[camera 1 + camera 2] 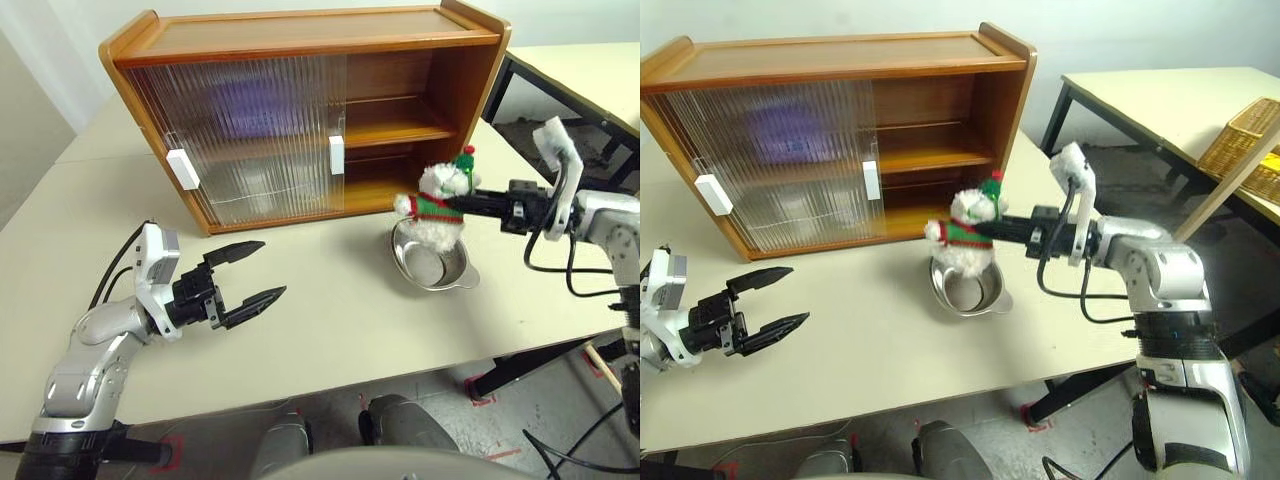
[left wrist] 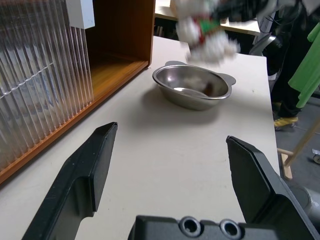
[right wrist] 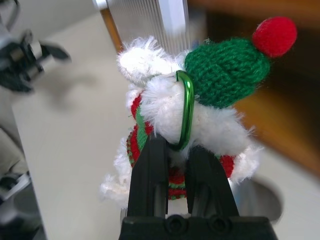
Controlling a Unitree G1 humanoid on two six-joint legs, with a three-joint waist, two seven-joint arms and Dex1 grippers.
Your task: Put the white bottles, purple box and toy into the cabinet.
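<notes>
**Inspector:** What is noted nearest the robot?

**Assessor:** The left gripper (image 1: 247,272) is held low over the table (image 1: 330,330), its fingers spread wide and nothing between them. It is judged to be parked clear of the working side.

**Inspector:** And further out?

**Assessor:** A steel bowl (image 1: 433,265) is found on the table, empty. Just above it the toy (image 1: 437,205) is clamped at the back by the right gripper (image 3: 172,150), the fingers drawn together on the plush. It is carried clear of the bowl's rim, presumably so it can be passed across to the shelves.

**Inspector:** The destination?

**Assessor:** The cabinet (image 1: 300,40) is set at the far side. Both sliding doors (image 1: 240,135) are pushed to the left, so the right bay is left open facing the toy. A purple shape, presumably the purple box (image 1: 240,100), is made out behind the ribbed panels. The bottles cannot be confirmed.
</notes>
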